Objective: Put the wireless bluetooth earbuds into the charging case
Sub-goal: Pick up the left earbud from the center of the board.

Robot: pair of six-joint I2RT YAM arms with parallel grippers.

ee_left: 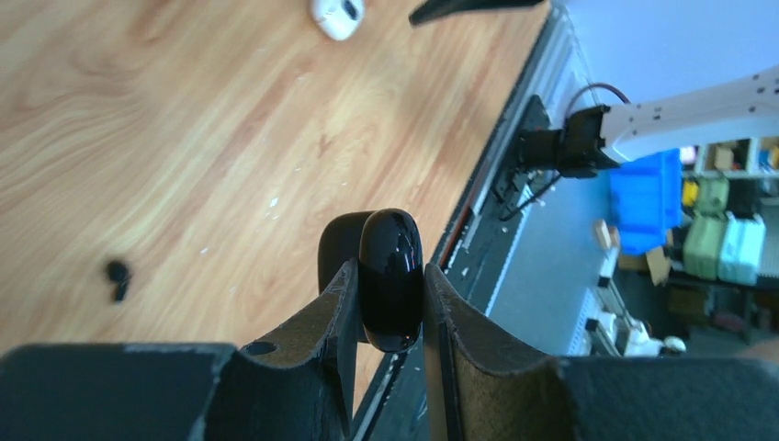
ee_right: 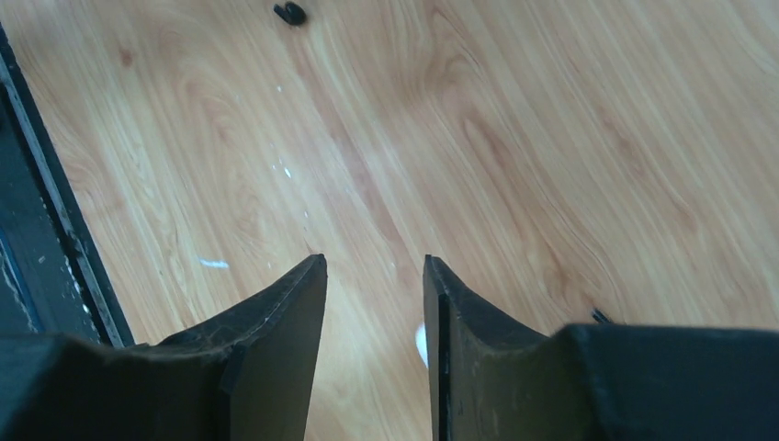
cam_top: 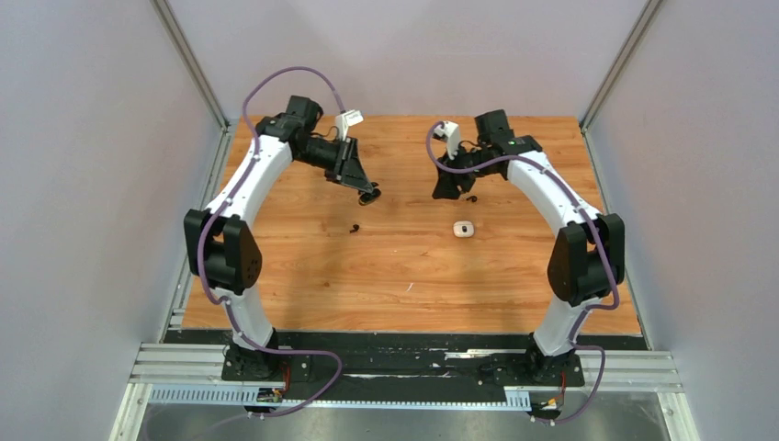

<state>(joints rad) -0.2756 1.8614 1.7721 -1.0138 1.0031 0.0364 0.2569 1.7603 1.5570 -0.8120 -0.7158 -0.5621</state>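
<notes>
Left gripper (ee_left: 389, 274): clenched on the black case (ee_left: 390, 253), pinching its glossy rounded sides; held above the table (cam_top: 404, 276)
Right gripper (ee_right: 373, 263): fingers parted, nothing between them; hovering over bare wood
Earbuds: one black earbud (ee_left: 118, 278) lies loose on the table, well apart from both grippers; a second black speck (cam_top: 471, 198) sits near the right gripper; white ones not made out
White case (ee_left: 338, 14): on the wood, untouched
Risk, case: slick curved shell may twist or squirt out of the pinch if pressed during insertion
Risk, earbud: tiny and round; closing fingers may flick it away rather than grip it
</notes>
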